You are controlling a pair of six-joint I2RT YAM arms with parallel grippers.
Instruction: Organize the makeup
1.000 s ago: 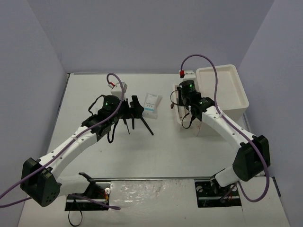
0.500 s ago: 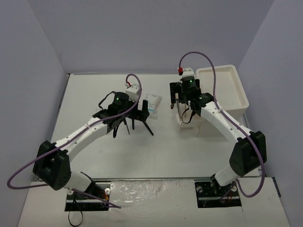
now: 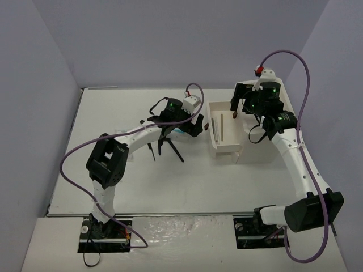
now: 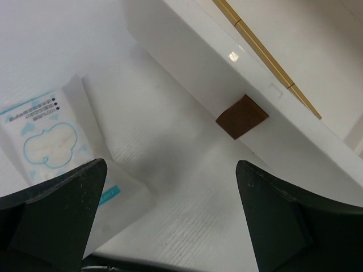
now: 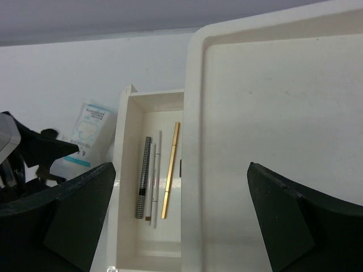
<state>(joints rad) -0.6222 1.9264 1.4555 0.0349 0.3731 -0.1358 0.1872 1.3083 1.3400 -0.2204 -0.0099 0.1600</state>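
Observation:
The makeup is in two places. A checkered black stick (image 5: 143,175), a white stick (image 5: 153,177) and a gold stick (image 5: 170,170) lie in the pulled-out white drawer (image 3: 216,143). A white packet with blue print (image 4: 39,136) lies flat on the table to the drawer's left. Thin black brushes (image 3: 164,148) lie further left. My left gripper (image 4: 170,221) is open and empty, low over the table between the packet and the drawer's brown knob (image 4: 242,116). Open and empty too, my right gripper (image 5: 181,226) hangs above the edge of the box's tray top (image 5: 272,130).
The big white box (image 3: 283,122) stands at the back right, with its drawer sticking out to the left. The left arm (image 3: 142,133) stretches across the table's middle, over the brushes. Purple-grey walls close in the table on three sides.
My right gripper has opened and drawn back to the right, over the box, uncovering the drawer. My left arm has swung right, past the brushes, to the packet beside the drawer.

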